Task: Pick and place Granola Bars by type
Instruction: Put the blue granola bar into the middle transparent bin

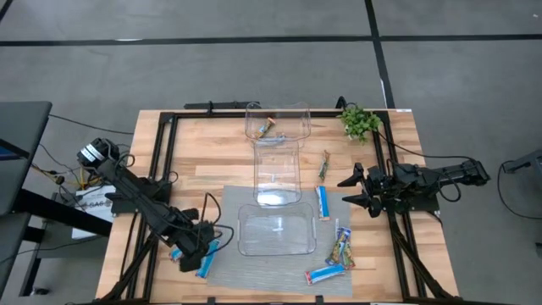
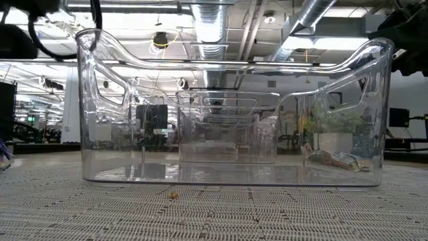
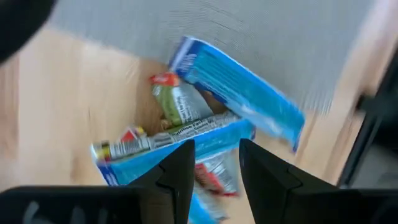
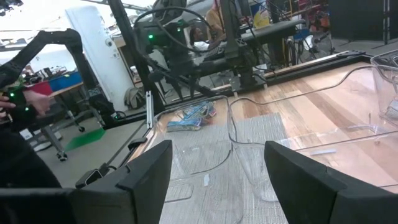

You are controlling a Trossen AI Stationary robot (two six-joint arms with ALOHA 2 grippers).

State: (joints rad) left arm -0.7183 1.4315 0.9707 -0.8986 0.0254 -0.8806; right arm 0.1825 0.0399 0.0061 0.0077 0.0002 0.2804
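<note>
wood surface (image 1: 212,169): left gripper (image 1: 196,252) at 7 o'clock, fingers part-spread over blue bars (image 3: 239,93); right gripper (image 1: 354,190) at 3 o'clock, spread, empty.

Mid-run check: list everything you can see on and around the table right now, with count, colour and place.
Clear bins: three, transparent; in a line down the table's middle, nearest one on the mat.
Mat: one, grey woven; front centre.
Granola bars, loose pile: about five, blue-and-white and multicoloured; between the bins and the right arm, down to the front of the mat.
Granola bars, left pile: a few, mostly blue; front left, under the left gripper.
Granola bar in far bin: one, multicoloured.
Plant: one, green; far right corner.
Left gripper: dark; over the left pile, fingers part open.
Right gripper: dark; right edge, open, empty.
</note>
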